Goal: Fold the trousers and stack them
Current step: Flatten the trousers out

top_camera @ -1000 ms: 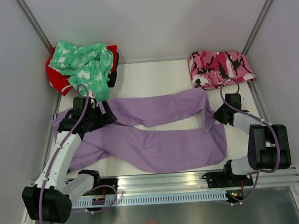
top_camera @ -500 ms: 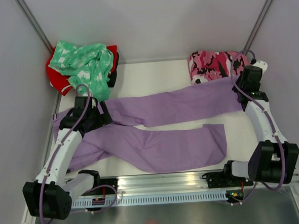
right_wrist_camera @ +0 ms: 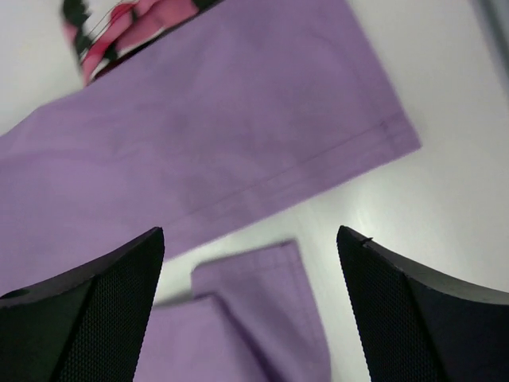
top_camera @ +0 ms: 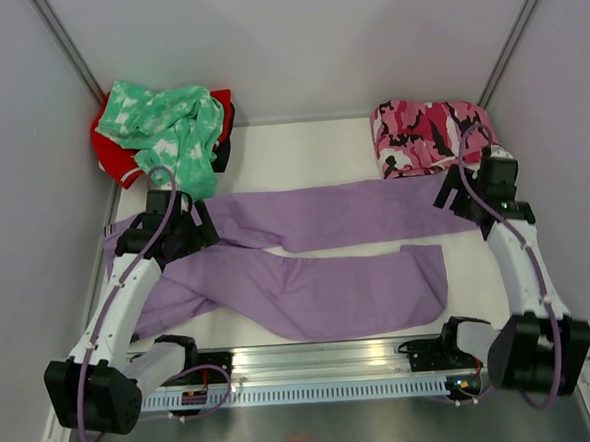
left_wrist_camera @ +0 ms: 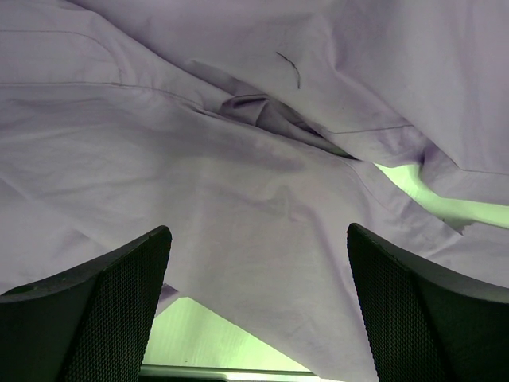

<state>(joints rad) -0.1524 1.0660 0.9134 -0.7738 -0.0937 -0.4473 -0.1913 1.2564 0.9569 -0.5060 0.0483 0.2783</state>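
Jaws: both pairs stand wide apart and hold nothing.
Left gripper [left_wrist_camera: 256, 235]: it is poised low over the seat of the trousers [top_camera: 319, 292], where the two legs meet; wrinkled lilac cloth fills its view.
Right gripper [right_wrist_camera: 248, 235]: it hangs above the stitched hem of the far leg [top_camera: 354, 209], close to the camouflage garment [top_camera: 430, 133]; only cloth and bare table show between its fingers.
Trousers' place: they are spread flat on the white table [top_camera: 300, 145], between my two arms; a mint-green garment [top_camera: 164, 124] and a red garment [top_camera: 111, 162] lie heaped at the far left corner.
Handling: I judge them light, soft and limp; they should sag and crease rather than keep a shape; the cloth may slide on the smooth table; nothing here seems fragile.
Where to take hold: I would pinch at the edges, a hem corner on the right and the waist end on the left; a grab mid-leg would likely bunch the cloth.
Direction: the long axis runs left to right across the table; the waist lies at my left, mostly hidden under the left arm; the hems point right; the legs splay in a narrow V, the far leg reaching further right than the near leg [top_camera: 380, 294].
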